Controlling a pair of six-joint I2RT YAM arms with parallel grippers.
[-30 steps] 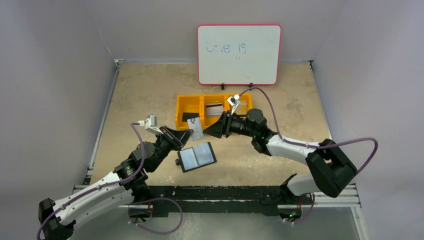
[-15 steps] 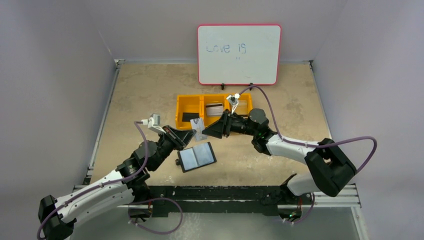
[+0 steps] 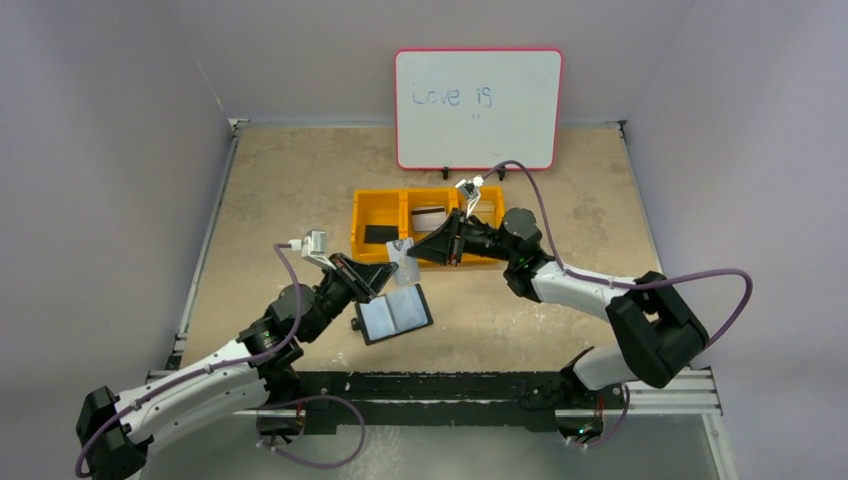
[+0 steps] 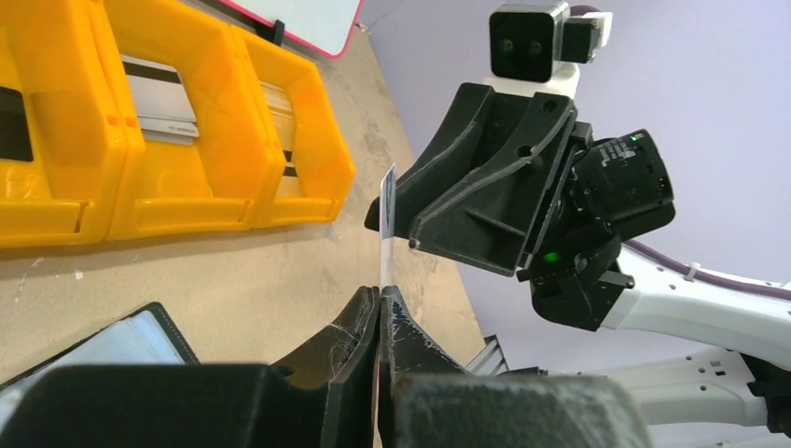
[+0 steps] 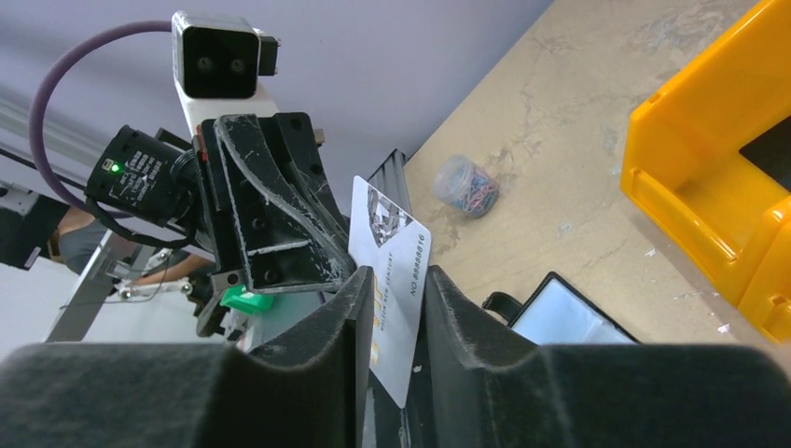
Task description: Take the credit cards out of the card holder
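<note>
At twelve o'clock of the card holder (image 3: 395, 313), left gripper (image 4: 381, 299) pinched a credit card (image 4: 385, 224); right gripper (image 5: 396, 275) sat narrow around it, grip unclear.

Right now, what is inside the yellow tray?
The tray's left section holds a small black rectangle, the middle one a pale card with a dark stripe, the right one a second card. From above, the right arm covers part of that last section.

We see a glossy plastic tray (image 4: 215, 201) on a matt desk (image 4: 242, 280). The card (image 5: 396, 280) looks smooth, the fingers (image 5: 270, 219) scuffed.
</note>
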